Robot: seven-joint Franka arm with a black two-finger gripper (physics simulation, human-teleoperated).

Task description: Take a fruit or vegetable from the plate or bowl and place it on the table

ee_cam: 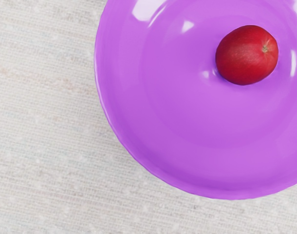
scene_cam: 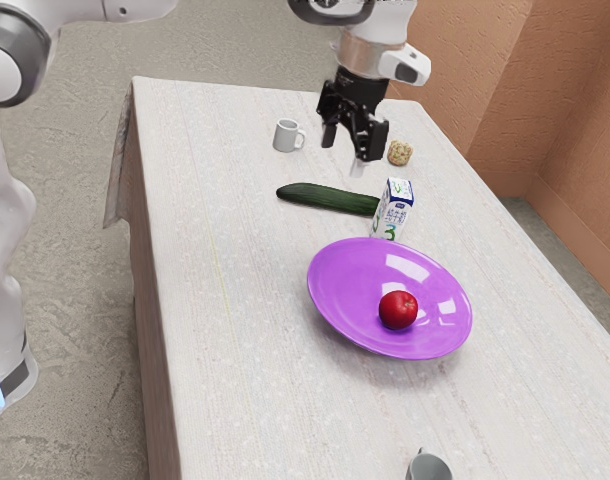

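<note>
One black two-finger gripper (scene_cam: 343, 156): exterior view, fingers spread apart, raised above pale table (scene_cam: 235, 350).
Round red apple (scene_cam: 398, 310): exterior view, inside glossy purple bowl (scene_cam: 340, 285).
Apple position: wrist view, resting in bowl, small pale spot on skin.

A round red fruit (scene_cam: 398, 310), apple-like and smooth, with darker red shading and a small pale spot at its stem end, lies in a shallow, glossy purple dish (scene_cam: 347, 288). It rests near the middle of the dish's inner surface, its stem end turned partly to the side. The dish is round and wide-rimmed, open side up, on the pale, finely streaked counter (scene_cam: 245, 380).
</note>
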